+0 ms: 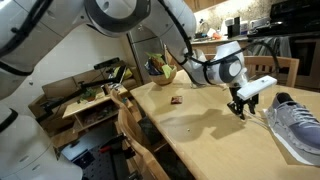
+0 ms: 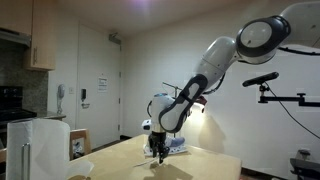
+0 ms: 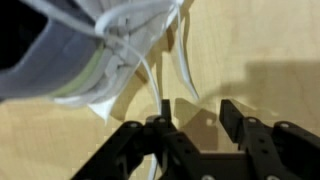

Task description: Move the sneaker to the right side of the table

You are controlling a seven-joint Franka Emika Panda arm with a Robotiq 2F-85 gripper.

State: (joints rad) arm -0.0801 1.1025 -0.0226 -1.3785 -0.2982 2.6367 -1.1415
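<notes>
Sneaker (image 1: 296,127), exterior view: rests on its sole on the table (image 1: 195,135), at the frame's right edge, just beside the gripper (image 1: 241,108) but not touching it.
Arm pose, same view: reaches across from the upper left, wrist bent so the jaws point down at the bare tabletop.
Other stock, same view: small dark brown item (image 1: 176,100) lies well apart from the shoe; bowl (image 1: 160,68) stands at the far edge.
Exterior view, opposite side: the arm arcs down from the upper right, with the gripper (image 2: 158,152) low over the table (image 2: 205,166). The pale shape behind it is the shoe.
Wrist view: sneaker (image 3: 60,55) fills the upper left, with laces (image 3: 150,45) trailing toward the gripper (image 3: 195,118). The jaws are about half open and hold nothing.
Step in hand: approach, shoe not yet grasped.
Next move calls for: shifting over the shoe's upper, lowering, closing on a firm part rather than the loose laces, then carrying it rightward.
</notes>
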